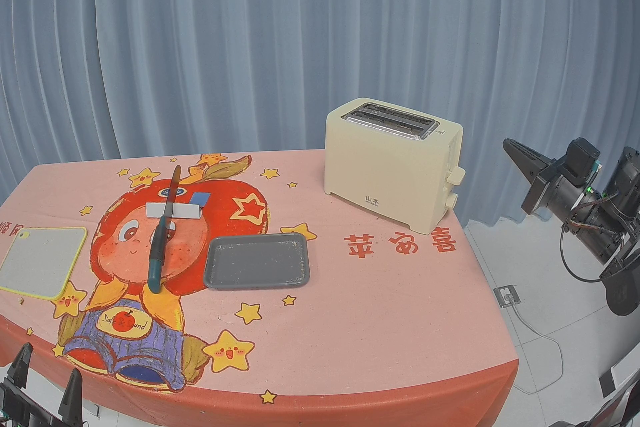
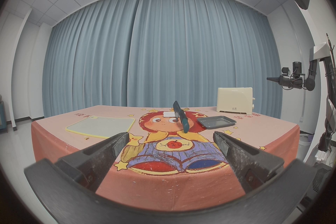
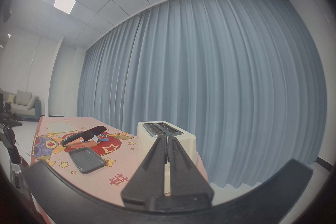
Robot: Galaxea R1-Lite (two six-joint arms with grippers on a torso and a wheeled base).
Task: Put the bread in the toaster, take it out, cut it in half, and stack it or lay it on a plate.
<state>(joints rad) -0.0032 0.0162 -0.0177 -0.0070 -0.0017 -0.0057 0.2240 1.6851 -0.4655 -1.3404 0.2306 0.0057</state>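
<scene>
Your left gripper (image 2: 170,136) hangs wide apart, gripping nothing, at the surface's (image 1: 373,328) near edge. Your right gripper (image 3: 167,139) is pressed together off the right side, near the toaster (image 1: 392,163). The plate (image 1: 257,261) lies mid-surface.

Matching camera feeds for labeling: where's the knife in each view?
Head view: knife just left of the gray tray.
Left wrist view: knife between cutting board and tray.
Right wrist view: knife just beyond the tray.
Shared landmark: cream toaster, in all three.
</scene>
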